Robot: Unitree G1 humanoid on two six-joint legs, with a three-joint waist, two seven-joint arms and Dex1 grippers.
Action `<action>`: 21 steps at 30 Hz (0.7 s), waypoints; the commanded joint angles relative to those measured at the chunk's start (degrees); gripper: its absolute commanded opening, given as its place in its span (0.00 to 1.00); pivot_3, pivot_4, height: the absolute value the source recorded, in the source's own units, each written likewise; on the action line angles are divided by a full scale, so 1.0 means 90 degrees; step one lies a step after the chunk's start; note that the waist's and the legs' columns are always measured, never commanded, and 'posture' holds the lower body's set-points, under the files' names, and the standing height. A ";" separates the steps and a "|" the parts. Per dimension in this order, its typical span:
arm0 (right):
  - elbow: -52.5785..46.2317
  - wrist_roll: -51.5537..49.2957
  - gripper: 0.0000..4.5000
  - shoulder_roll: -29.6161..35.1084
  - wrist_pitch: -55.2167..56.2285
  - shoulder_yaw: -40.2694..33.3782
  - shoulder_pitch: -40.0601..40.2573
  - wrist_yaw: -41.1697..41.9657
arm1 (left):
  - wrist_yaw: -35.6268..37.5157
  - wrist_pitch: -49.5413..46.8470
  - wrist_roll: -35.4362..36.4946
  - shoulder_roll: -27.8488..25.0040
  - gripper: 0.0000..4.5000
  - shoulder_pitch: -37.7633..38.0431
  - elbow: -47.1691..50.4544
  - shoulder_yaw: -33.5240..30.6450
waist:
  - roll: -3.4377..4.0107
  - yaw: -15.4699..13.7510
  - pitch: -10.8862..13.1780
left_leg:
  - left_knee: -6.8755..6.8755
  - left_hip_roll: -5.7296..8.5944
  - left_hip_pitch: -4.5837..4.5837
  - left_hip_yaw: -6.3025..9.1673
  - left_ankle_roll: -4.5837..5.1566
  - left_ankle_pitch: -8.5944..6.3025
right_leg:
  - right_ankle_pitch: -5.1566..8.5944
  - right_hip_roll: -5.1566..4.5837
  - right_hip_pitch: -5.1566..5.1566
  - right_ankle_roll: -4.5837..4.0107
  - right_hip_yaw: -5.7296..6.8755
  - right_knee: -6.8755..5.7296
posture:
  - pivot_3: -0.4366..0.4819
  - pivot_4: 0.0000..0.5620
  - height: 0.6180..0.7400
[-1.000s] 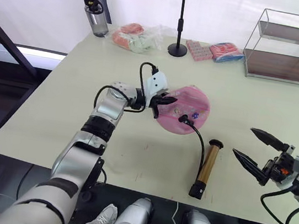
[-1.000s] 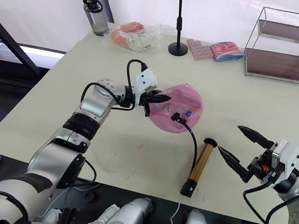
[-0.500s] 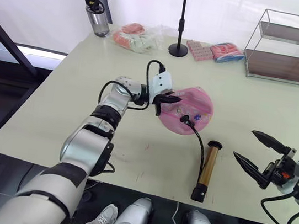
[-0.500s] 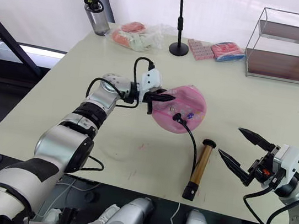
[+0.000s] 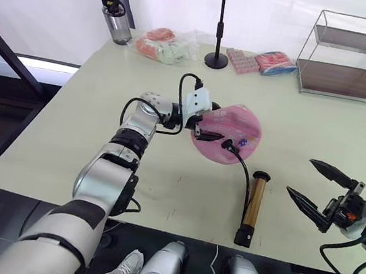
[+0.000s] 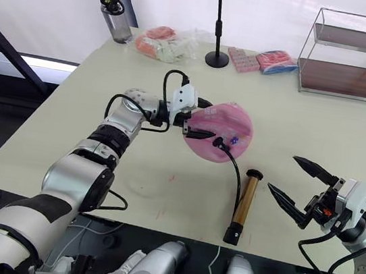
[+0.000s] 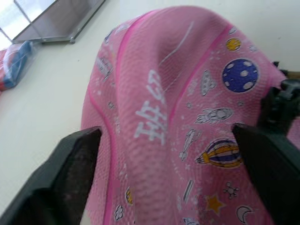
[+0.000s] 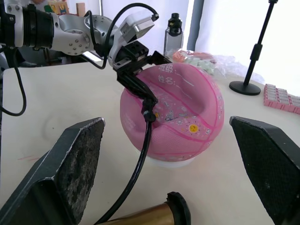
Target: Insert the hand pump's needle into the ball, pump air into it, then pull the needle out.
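Pale table (image 5: 70, 114) carries the ball (image 5: 235, 132) at centre, dented; the left gripper (image 5: 205, 128) straddles its near-left side, fingers spread. Hand pump (image 5: 252, 208) lies just right; right gripper (image 5: 318, 186) hovers open. Left wrist: fingers (image 7: 70, 178) flank pink rubber. Right wrist: needle (image 8: 148, 114) fitting meets the ball.

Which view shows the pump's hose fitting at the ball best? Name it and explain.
The right wrist view: the fitting sits side-on against the ball, hose trailing down. The eye views show it small from above. In the left wrist view it's a dark shape at the edge.
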State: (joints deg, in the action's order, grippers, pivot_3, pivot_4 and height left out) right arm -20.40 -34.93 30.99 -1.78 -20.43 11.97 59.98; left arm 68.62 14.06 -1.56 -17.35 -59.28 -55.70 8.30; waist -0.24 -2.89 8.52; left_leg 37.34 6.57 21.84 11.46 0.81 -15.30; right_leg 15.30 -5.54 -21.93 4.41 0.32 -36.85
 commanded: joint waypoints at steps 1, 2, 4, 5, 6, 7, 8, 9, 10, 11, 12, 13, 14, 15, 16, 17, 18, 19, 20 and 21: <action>-0.0038 -0.0103 1.00 0.0038 0.0158 -0.0006 -0.0036 0.0080 | 0.0134 -0.0329 0.0339 0.0053 0.99 0.0082 0.0816 -0.0103 | -0.0003 0.0055 0.0007 | 0.0002 0.0001 0.0001 0.0000 0.0000 0.0000 | 0.0000 -0.0001 0.0000 0.0000 0.0000 0.0000 | 0.48 0.27 0.96; -0.0020 -0.0107 1.00 0.0043 0.0166 -0.0002 -0.0050 0.0096 | 0.0139 -0.0455 0.0398 0.0017 0.99 0.0113 0.1029 -0.0129 | -0.0006 0.0085 0.0015 | 0.0003 0.0002 0.0001 0.0000 0.0000 0.0000 | 0.0000 -0.0005 0.0000 0.0000 0.0000 -0.0001 | 0.48 0.27 0.96; 0.0012 -0.0115 1.00 0.0054 0.0183 -0.0001 -0.0065 0.0135 | 0.0147 -0.0658 0.0476 -0.0058 0.99 0.0168 0.1386 -0.0164 | -0.0008 0.0115 0.0026 | 0.0005 0.0003 0.0000 0.0000 0.0000 0.0000 | 0.0000 -0.0005 -0.0001 0.0000 -0.0001 -0.0006 | 0.48 0.27 0.96; 0.0035 -0.0112 1.00 0.0058 0.0194 -0.0001 -0.0074 0.0154 | 0.0160 -0.0757 0.0514 -0.0104 0.99 0.0190 0.1539 -0.0189 | -0.0008 0.0135 0.0030 | 0.0005 0.0003 0.0000 0.0000 0.0000 0.0000 | 0.0000 -0.0005 -0.0001 0.0000 -0.0001 -0.0010 | 0.48 0.27 0.96; 0.0052 -0.0111 1.00 0.0061 0.0204 -0.0004 -0.0077 0.0168 | 0.0164 -0.0840 0.0537 -0.0134 0.99 0.0214 0.1655 -0.0199 | -0.0007 0.0201 0.0037 | 0.0005 0.0003 -0.0001 0.0000 0.0000 0.0001 | 0.0000 -0.0005 -0.0002 0.0000 -0.0001 -0.0012 | 0.48 0.27 0.96; 0.0069 -0.0108 1.00 0.0063 0.0214 -0.0004 -0.0083 0.0178 | 0.0161 -0.0921 0.0564 -0.0164 0.99 0.0243 0.1768 -0.0205 | -0.0007 0.0212 0.0038 | 0.0006 0.0002 0.0000 0.0000 0.0000 0.0001 | 0.0000 -0.0005 -0.0004 -0.0001 -0.0002 -0.0015 | 0.48 0.27 0.96; 0.0096 -0.0099 1.00 0.0065 0.0231 -0.0001 -0.0092 0.0193 | 0.0172 -0.1011 0.0595 -0.0221 0.99 0.0293 0.1895 -0.0212 | -0.0010 0.0258 0.0043 | 0.0006 0.0002 0.0000 -0.0001 0.0000 0.0001 | 0.0000 -0.0005 -0.0005 -0.0001 -0.0003 -0.0015 | 0.48 0.27 0.96; 0.0121 -0.0088 1.00 0.0066 0.0247 0.0005 -0.0103 0.0204 | 0.0187 -0.1072 0.0602 -0.0284 0.99 0.0352 0.1986 -0.0205 | -0.0010 0.0262 0.0043 | 0.0006 0.0002 0.0002 -0.0006 0.0000 0.0001 | -0.0001 -0.0005 -0.0013 -0.0001 -0.0010 -0.0021 | 0.48 0.27 0.96; 0.0140 -0.0080 1.00 0.0066 0.0259 0.0009 -0.0111 0.0213 | 0.0192 -0.1133 0.0611 -0.0333 0.99 0.0403 0.2074 -0.0193 | -0.0009 0.0323 0.0044 | 0.0006 0.0002 0.0002 -0.0007 0.0000 0.0001 | -0.0001 -0.0005 -0.0013 -0.0001 -0.0011 -0.0021 | 0.48 0.27 0.96; 0.0152 -0.0076 1.00 0.0065 0.0269 0.0014 -0.0119 0.0222 | 0.0193 -0.1183 0.0617 -0.0377 0.99 0.0454 0.2131 -0.0188 | -0.0009 0.0328 0.0044 | 0.0006 0.0002 0.0002 -0.0014 0.0000 0.0001 | 0.0000 -0.0005 -0.0020 -0.0001 -0.0018 -0.0028 | 0.48 0.27 0.96; 0.0160 -0.0076 1.00 0.0064 0.0279 0.0018 -0.0125 0.0232 | 0.0185 -0.1215 0.0610 -0.0423 0.99 0.0506 0.2162 -0.0182 | -0.0009 0.0353 0.0044 | 0.0006 0.0002 0.0002 -0.0014 0.0000 0.0001 | 0.0000 -0.0005 -0.0020 -0.0001 -0.0017 -0.0029 | 0.48 0.27 0.96; 0.0171 -0.0073 1.00 0.0063 0.0290 0.0021 -0.0130 0.0242 | 0.0179 -0.1226 0.0602 -0.0468 0.99 0.0550 0.2183 -0.0176 | -0.0009 0.0373 0.0044 | 0.0006 0.0002 0.0002 -0.0014 0.0000 0.0001 | -0.0001 -0.0005 -0.0023 -0.0001 -0.0018 -0.0032 | 0.48 0.27 0.96; 0.0183 -0.0075 1.00 0.0063 0.0302 0.0022 -0.0134 0.0258 | 0.0162 -0.1251 0.0618 -0.0501 0.99 0.0580 0.2205 -0.0183 | -0.0009 0.0385 0.0044 | 0.0006 0.0002 0.0000 -0.0015 0.0000 0.0001 | -0.0001 -0.0005 -0.0023 -0.0002 -0.0019 -0.0035 | 0.48 0.27 0.96; 0.0196 -0.0075 1.00 0.0063 0.0312 0.0019 -0.0137 0.0271 | 0.0130 -0.1286 0.0655 -0.0525 0.99 0.0595 0.2234 -0.0205 | -0.0009 0.0386 0.0044 | 0.0008 0.0002 0.0000 -0.0015 0.0000 0.0001 | -0.0001 -0.0005 -0.0024 -0.0002 -0.0020 -0.0039 | 0.48 0.27 0.96; 0.0210 -0.0075 1.00 0.0063 0.0319 0.0018 -0.0143 0.0280 | 0.0101 -0.1323 0.0700 -0.0543 0.99 0.0593 0.2256 -0.0233 | -0.0009 0.0386 0.0044 | 0.0011 0.0002 0.0000 -0.0016 0.0000 0.0001 | -0.0001 -0.0005 -0.0025 -0.0002 -0.0021 -0.0044 | 0.48 0.27 0.96; 0.0225 -0.0072 1.00 0.0065 0.0330 0.0016 -0.0145 0.0288 | 0.0077 -0.1357 0.0744 -0.0563 0.99 0.0589 0.2280 -0.0262 | -0.0009 0.0387 0.0045 | 0.0013 0.0002 0.0000 -0.0018 0.0000 0.0001 | -0.0001 -0.0005 -0.0026 -0.0002 -0.0023 -0.0051 | 0.48 0.27 0.96; 0.0237 -0.0069 1.00 0.0068 0.0341 0.0016 -0.0147 0.0291 | 0.0066 -0.1383 0.0782 -0.0585 0.99 0.0587 0.2299 -0.0284 | -0.0010 0.0390 0.0045 | 0.0014 0.0002 0.0000 -0.0021 0.0000 0.0001 | -0.0001 -0.0005 -0.0030 -0.0002 -0.0026 -0.0058 | 0.48 0.27 0.96; 0.0247 -0.0075 1.00 0.0070 0.0353 0.0008 -0.0142 0.0296 | 0.0092 -0.1434 0.0863 -0.0615 0.99 0.0612 0.2373 -0.0318 | -0.0013 0.0393 0.0047 | 0.0014 0.0002 0.0000 -0.0025 -0.0001 0.0002 | -0.0001 -0.0005 -0.0037 -0.0002 -0.0031 -0.0067 | 0.48 0.27 0.96; 0.0254 -0.0080 1.00 0.0071 0.0363 0.0002 -0.0135 0.0300 | 0.0126 -0.1504 0.0958 -0.0645 0.99 0.0647 0.2468 -0.0350 | -0.0014 0.0394 0.0047 | 0.0014 0.0002 0.0001 -0.0031 -0.0002 0.0002 | 0.0000 -0.0005 -0.0047 -0.0003 -0.0038 -0.0082 | 0.48 0.27 0.96; 0.0264 -0.0088 1.00 0.0072 0.0377 -0.0011 -0.0118 0.0315 | 0.0187 -0.1633 0.1090 -0.0678 0.99 0.0711 0.2639 -0.0395 | -0.0014 0.0395 0.0047 | 0.0014 0.0002 0.0003 -0.0035 -0.0003 0.0003 | 0.0000 -0.0005 -0.0055 -0.0003 -0.0043 -0.0090 | 0.48 0.27 0.96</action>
State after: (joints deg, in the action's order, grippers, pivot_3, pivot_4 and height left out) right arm -17.34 -34.85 31.09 0.35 -19.95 10.88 62.35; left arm 69.71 0.76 5.50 -22.57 -53.48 -36.18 6.80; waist -0.36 0.67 8.94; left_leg 37.46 6.58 21.90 11.09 0.78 -15.26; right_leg 15.30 -5.58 -22.52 4.38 -0.13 -37.73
